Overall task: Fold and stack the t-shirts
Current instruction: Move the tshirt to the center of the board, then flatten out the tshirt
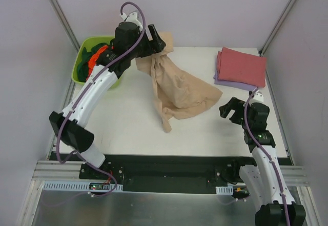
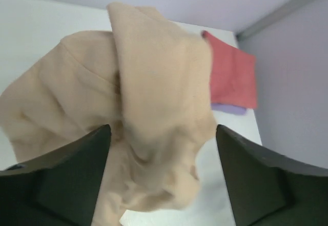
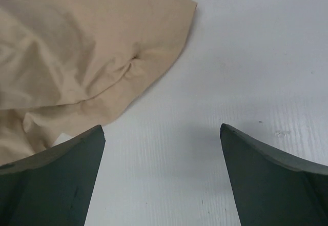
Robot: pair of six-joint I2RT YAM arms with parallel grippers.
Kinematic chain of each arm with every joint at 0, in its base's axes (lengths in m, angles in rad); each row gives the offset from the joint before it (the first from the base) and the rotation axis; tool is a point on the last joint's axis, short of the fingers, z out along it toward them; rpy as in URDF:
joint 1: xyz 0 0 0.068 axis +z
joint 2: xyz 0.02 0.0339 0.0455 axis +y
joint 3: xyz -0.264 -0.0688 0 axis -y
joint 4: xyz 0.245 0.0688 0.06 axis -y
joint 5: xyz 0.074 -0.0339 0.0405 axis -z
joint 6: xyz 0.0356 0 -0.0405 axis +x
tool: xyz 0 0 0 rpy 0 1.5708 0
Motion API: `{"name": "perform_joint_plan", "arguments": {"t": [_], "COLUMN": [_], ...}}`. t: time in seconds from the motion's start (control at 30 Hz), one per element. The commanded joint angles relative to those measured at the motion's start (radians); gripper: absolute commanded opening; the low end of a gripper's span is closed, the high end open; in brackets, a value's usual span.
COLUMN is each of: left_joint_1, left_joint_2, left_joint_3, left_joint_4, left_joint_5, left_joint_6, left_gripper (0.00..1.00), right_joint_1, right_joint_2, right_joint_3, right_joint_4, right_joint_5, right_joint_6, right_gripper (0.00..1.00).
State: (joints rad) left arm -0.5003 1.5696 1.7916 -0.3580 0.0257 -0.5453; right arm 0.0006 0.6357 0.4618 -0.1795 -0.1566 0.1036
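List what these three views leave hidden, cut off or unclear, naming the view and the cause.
- Top view: the left arm covers much of the lime-green tub, so the shirts inside cannot be counted.
- Top view: the red shirt lies on the lavender shirt; only its edge shows.
- Left wrist view: the bunched tan shirt fills the left gripper gap, hiding any contact.
- Right wrist view: frame edges cut off the tan shirt.

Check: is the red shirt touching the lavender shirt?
Touching. Top view shows the red shirt lying directly on the lavender shirt, only its near edge peeking out.
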Motion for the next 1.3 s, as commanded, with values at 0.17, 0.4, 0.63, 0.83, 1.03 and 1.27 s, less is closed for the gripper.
{"name": "perform_joint_plan", "arguments": {"t": [0.17,0.4,0.63,0.83,1.03,1.27], "left_joint_1": [0.134,0.149,0.25,0.491,0.575,0.615], "left_joint_2": [0.057,-0.248,-0.486,-0.591,-0.596,-0.577], "left_joint_3": [-0.006,-0.435,-0.753,-0.912,-0.946,-0.948], "left_joint_4": [-0.153,-0.153,-0.159,-0.162,-0.165,-0.165], "left_joint_5": [-0.317,-0.423,-0.399,-0.239,-0.241,-0.199], "left_joint_6": [0.013,-0.004,-0.097,-0.168,-0.17,-0.166], "left_gripper": [0.99,0.99,0.99,0.99,0.99,0.99], "right_joint_1": [0.105,0.588,0.984,1.092,1.142,1.182], "right_joint_2": [0.119,0.323,0.816,1.103,1.251,1.351], "right_joint_3": [0.104,0.231,0.558,0.808,0.902,0.971], "right_joint_4": [-0.06,-0.078,-0.03,-0.107,-0.181,-0.278], "right_joint_5": [-0.12,0.091,0.132,0.167,0.181,0.236], "right_joint_6": [-0.086,-0.156,-0.18,-0.191,-0.209,-0.206], "right_gripper": [0.96,0.96,0.99,0.94,0.88,0.76]}}
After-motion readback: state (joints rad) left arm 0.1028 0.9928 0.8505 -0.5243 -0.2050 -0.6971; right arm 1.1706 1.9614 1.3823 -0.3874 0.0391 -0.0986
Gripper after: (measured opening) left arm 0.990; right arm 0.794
